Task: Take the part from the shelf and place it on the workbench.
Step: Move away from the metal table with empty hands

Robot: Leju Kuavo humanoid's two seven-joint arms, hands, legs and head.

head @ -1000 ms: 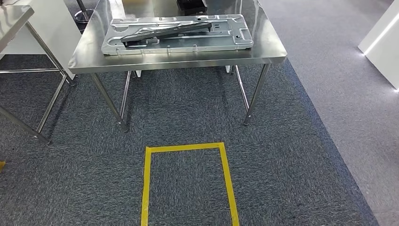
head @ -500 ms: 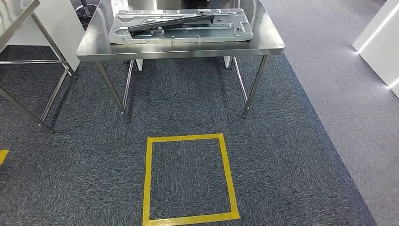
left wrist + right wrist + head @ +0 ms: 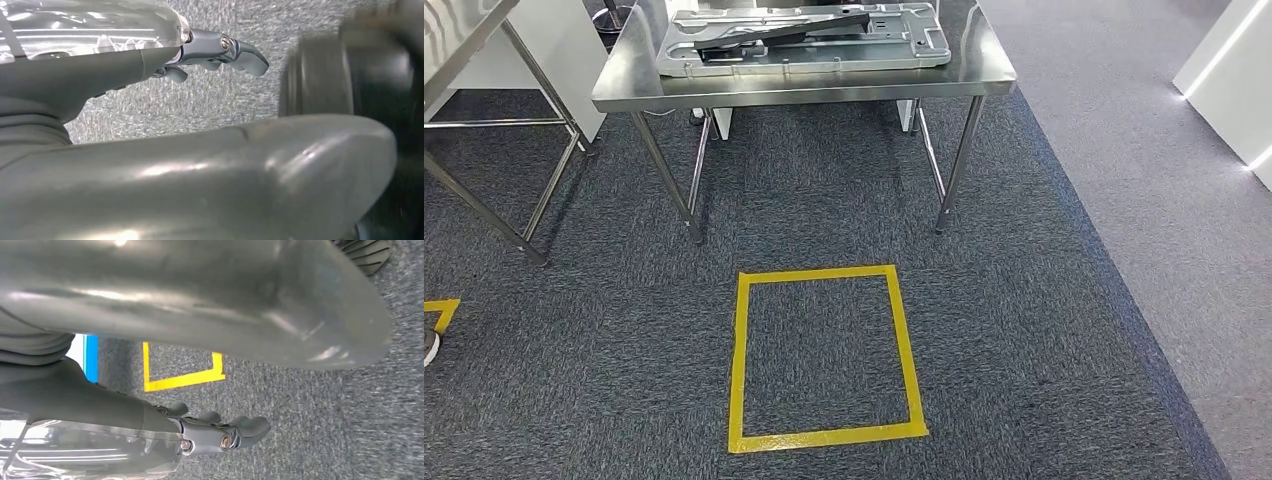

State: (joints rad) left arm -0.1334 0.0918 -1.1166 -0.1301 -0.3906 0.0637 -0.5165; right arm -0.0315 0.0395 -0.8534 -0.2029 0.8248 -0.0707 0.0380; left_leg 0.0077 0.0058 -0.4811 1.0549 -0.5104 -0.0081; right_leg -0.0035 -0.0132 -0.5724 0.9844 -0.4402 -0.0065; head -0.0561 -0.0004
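Part (image 3: 804, 38) is lying flat on the workbench (image 3: 824, 88), toward its near side; a darker bar-shaped piece (image 3: 774, 30) rests diagonally across the top of it. Neither of my hands is touching it.

Workbench is a stainless table on thin metal legs, standing on dark grey carpet (image 3: 1024, 330). On the carpet in front of it, between me and the bench, is a yellow tape square (image 3: 737, 360). A second steel table (image 3: 474, 40) is off to the left, well apart from the bench, and a scrap of yellow tape (image 3: 442, 308) sits at the left edge of the floor. Lighter grey flooring (image 3: 1164, 200) runs along the right side.

My left hand (image 3: 150, 65) hangs over the carpet, fingers (image 3: 240, 50) only slightly bent and apart from the thumb, nothing in it.

My right hand (image 3: 150, 425) is the same: fingers (image 3: 240, 432) loosely extended, clear of the thumb, holding nothing. Behind it on the floor I see a yellow tape corner (image 3: 185, 380) and a blue strip (image 3: 91, 357).
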